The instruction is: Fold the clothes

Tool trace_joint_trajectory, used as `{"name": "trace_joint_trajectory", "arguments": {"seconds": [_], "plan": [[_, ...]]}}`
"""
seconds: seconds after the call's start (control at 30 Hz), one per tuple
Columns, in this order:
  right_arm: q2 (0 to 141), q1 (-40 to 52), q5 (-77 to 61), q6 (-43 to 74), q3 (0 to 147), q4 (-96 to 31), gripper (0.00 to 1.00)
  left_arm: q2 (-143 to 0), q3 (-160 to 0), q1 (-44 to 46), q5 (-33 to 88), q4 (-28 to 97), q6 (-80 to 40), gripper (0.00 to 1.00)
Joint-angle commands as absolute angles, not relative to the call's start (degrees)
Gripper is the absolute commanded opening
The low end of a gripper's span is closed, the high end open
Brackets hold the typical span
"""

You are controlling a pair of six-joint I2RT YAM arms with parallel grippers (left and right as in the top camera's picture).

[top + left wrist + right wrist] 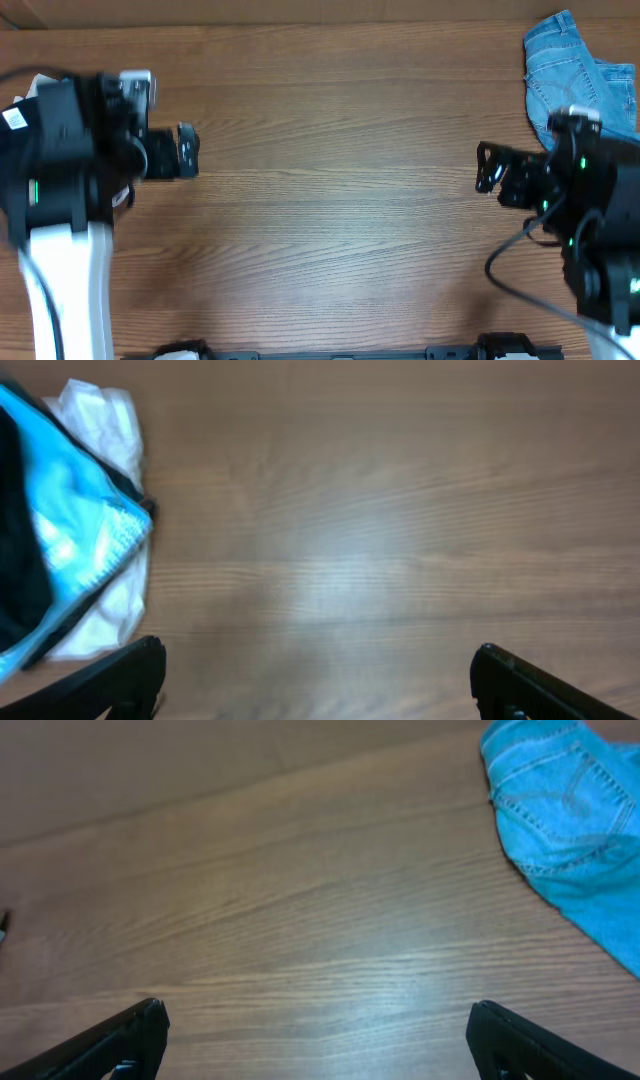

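Observation:
Only a strip of black fabric [18, 560] shows at the far left edge of the left wrist view, beside a sky-blue garment. I cannot tell whether it is the black T-shirt, but a white tag shows. In the overhead view the left arm hides only part of that spot. My left gripper [185, 150] [318, 655] is open and empty over bare wood at the left. My right gripper [488, 167] [315, 1015] is open and empty over bare wood at the right.
Light-blue denim jeans [580, 75] [570, 800] lie crumpled at the table's [340, 200] far right corner, behind the right arm. The sky-blue garment [75, 530] lies on a white cloth [105, 420] left of the left gripper. A black rail runs along the front edge.

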State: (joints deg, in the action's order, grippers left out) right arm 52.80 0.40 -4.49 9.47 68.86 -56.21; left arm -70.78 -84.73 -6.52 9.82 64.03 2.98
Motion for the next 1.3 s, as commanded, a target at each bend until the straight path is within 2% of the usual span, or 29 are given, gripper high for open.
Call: {"name": "trace_joint_trajectory", "arguments": {"seconds": [0.0,0.13,0.3,0.67,1.07,1.27], "plan": [[46.6,0.3,-3.9,10.3,61.5,-52.8,1.00,-56.3,-72.5,-6.0,5.8,58.6,1.6,1.00],[41.4,0.3,-3.9,10.3,56.2,-51.9,1.00,-42.7,-61.3,-6.0,-0.7,53.6,-1.3,1.00],[41.8,0.3,-4.8,10.3,55.3,-56.5,1.00,-34.4,-56.4,-6.0,-0.6,55.0,-1.3,1.00],[44.2,0.3,-4.8,10.3,55.3,-57.4,1.00,-34.0,-56.4,-6.0,-0.6,69.8,-1.3,1.00],[46.9,0.3,-4.8,10.3,55.3,-57.4,1.00,-34.0,-56.4,-6.0,-0.6,70.5,-1.3,1.00],[43.7,0.3,-3.2,7.8,54.4,-54.8,1.00,-34.0,-56.4,-6.0,-0.6,70.5,-1.3,1.00]]}}
